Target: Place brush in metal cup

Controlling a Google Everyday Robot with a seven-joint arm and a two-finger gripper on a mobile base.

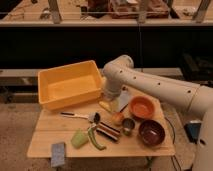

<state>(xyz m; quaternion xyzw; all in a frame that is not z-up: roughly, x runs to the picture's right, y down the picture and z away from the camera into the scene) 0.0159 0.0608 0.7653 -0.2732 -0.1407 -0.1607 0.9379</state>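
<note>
The brush (79,116) lies flat on the wooden table (45,131), its slim handle pointing left and its small dark head (96,118) to the right. The metal cup (128,126) stands upright right of the brush head, between a striped dark block and the maroon bowl. My gripper (111,103) hangs down from the white arm (150,82) at the back middle of the table. It is just above and right of the brush head and behind the cup. The brush is not in it.
A large yellow bin (67,84) sits at the back left. An orange bowl (142,107) and a dark maroon bowl (151,132) stand on the right. A dark striped block (108,131), green items (80,138), a small orange object (117,118) and a grey-blue sponge (58,153) lie along the front.
</note>
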